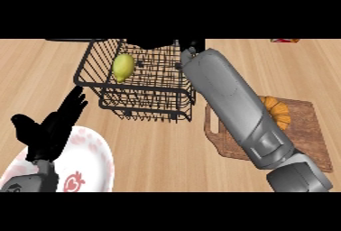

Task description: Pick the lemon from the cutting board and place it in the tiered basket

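Two grey forearms rise from the near edge of the wooden counter (160, 149). Nearest, the left robot hand (50, 128) rests with fingers spread above a white plate (93, 158), left of the tiered basket (100, 85). Right of the basket lies a cutting board (306, 131) bearing an orange fruit (278, 113). The right robot hand (193, 45) reaches beyond the basket; its fingers cannot be made out. The lemon (122, 66) lies inside the basket.

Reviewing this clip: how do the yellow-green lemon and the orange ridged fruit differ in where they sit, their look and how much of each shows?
The yellow-green oval lemon lies inside the black wire tiered basket; the orange ridged fruit sits on the brown wooden cutting board. The lemon is smooth and elongated, the orange fruit rounder with ribs. The lemon shows whole through the wires; the grey right forearm hides part of the orange fruit. Neither is held by a hand.
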Tool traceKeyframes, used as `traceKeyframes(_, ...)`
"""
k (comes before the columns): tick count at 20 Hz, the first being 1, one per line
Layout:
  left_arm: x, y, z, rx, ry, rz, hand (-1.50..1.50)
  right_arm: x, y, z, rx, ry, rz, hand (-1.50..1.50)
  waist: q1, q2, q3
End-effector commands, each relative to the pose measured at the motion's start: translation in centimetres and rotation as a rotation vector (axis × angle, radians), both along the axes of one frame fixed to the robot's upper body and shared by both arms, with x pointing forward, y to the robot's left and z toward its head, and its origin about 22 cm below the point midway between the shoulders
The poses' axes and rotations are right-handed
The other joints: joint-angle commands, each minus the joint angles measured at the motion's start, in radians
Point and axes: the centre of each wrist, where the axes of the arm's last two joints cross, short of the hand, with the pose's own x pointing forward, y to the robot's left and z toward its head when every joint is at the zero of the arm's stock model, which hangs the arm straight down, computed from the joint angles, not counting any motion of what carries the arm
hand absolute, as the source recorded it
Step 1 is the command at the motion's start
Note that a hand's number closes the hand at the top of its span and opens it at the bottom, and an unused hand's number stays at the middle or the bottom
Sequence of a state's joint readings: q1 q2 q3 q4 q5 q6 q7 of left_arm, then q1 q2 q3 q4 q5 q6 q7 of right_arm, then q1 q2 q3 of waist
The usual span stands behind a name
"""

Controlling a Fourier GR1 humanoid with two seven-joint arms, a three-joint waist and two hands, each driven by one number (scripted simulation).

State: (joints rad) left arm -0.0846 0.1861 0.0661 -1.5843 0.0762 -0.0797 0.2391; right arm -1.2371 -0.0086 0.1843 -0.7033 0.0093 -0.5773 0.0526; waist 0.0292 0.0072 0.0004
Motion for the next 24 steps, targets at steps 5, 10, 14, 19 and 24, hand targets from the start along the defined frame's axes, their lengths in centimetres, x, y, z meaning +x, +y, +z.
traceKeyframes(5,-1.5,1.8,-0.1,-0.004,0.012,0.016,0.0,1.8,-6.7,2.2,0.194,-0.043,-0.139,-1.5,-0.023,-0.009,0.0)
traceKeyframes(10,-0.6,0.5,-1.5,-0.004,0.016,0.048,0.0,2.4,-15.3,4.0,0.231,-0.05,-0.22,-1.5,-0.042,-0.01,0.0)
traceKeyframes(14,-1.9,1.6,-0.7,-0.005,0.016,0.013,0.0,2.3,-21.6,3.4,0.249,-0.064,-0.274,-1.5,-0.029,-0.009,0.0)
traceKeyframes(19,-0.9,0.6,-2.1,-0.01,0.014,0.028,0.0,1.0,-27.9,4.3,0.247,-0.079,-0.28,-1.5,-0.034,-0.006,-0.001)
traceKeyframes(24,-1.1,1.3,0.3,-0.016,-0.008,0.024,0.0,-0.2,-31.7,4.5,0.196,-0.085,-0.253,-1.5,-0.025,-0.008,0.0)
